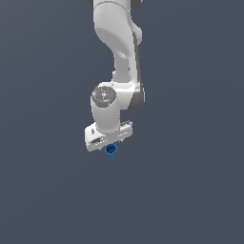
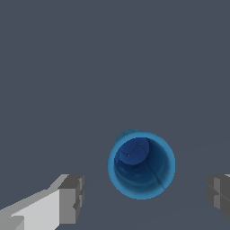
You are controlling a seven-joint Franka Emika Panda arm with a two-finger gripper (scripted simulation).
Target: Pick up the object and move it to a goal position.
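Note:
The object is a small blue cup (image 2: 141, 164) with a darker hollow centre. In the wrist view it lies between my two grey fingertips, one pad (image 2: 72, 198) on one side and the other pad (image 2: 219, 194) across from it, with a gap on both sides. My gripper (image 2: 144, 196) is open above the cup and touches it on neither side. In the exterior view the cup (image 1: 111, 151) peeks out just under the white hand (image 1: 108, 135), which points straight down and hides the fingers.
A plain dark grey surface (image 1: 190, 190) fills both views. The white arm (image 1: 119, 43) rises from the hand toward the top of the exterior view. No other objects show.

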